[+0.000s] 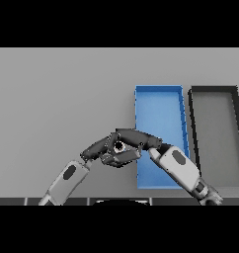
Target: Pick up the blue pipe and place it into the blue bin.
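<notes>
Blue pipe not discernible – maybe hidden among hands. Blue bin on grey surface, right of centre, just beside dark bin further right. Right hand reaching left from over blue bin's left edge, meeting left hand – fingers overlapping, grip can't tell for either.

Blue bin, dark grey bin, grey table, dark hands.
</notes>
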You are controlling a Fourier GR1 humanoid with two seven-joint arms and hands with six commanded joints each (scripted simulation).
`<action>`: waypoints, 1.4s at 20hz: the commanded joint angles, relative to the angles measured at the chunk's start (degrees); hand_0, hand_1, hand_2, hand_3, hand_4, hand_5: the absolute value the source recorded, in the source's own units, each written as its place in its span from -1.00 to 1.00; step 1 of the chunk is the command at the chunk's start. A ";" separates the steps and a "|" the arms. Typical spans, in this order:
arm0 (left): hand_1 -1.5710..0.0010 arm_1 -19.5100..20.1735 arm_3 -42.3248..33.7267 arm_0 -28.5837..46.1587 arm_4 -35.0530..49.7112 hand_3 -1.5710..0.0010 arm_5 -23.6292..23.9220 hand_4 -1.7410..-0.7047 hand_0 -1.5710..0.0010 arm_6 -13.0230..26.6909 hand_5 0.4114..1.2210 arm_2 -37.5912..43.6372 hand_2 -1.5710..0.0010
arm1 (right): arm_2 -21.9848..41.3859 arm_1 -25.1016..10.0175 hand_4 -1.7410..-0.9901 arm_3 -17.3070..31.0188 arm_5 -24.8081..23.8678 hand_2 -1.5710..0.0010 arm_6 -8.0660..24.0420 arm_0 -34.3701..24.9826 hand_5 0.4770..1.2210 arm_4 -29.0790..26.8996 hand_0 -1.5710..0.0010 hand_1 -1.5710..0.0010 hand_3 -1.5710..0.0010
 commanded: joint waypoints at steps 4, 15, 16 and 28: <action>0.99 -0.28 0.05 -0.45 0.02 0.99 0.47 0.62 0.99 2.05 -0.66 0.30 0.99 | -1.28 -0.45 -0.33 -2.16 -2.99 -1.00 4.89 -1.56 1.00 -6.94 -1.00 -1.00 -1.00; 1.00 -0.30 -0.73 0.83 -0.02 1.00 -0.01 0.60 1.00 2.86 -0.78 -0.86 1.00 | -15.68 -9.20 -0.94 1.24 -15.13 -1.00 10.62 -22.49 0.75 -32.34 -1.00 -1.00 -1.00; 1.00 0.25 -1.21 1.10 0.01 1.00 -0.15 0.61 1.00 2.28 -0.78 -0.76 1.00 | -16.25 -9.45 -0.95 2.93 -17.47 -1.00 10.02 -24.93 0.72 -31.78 -1.00 -1.00 -1.00; 1.00 0.70 -1.09 1.63 0.98 1.00 -0.61 0.64 1.00 2.51 -0.81 0.04 1.00 | -23.46 -15.86 -1.00 23.71 -20.79 -1.00 13.19 -18.38 0.73 -18.52 -1.00 -1.00 -1.00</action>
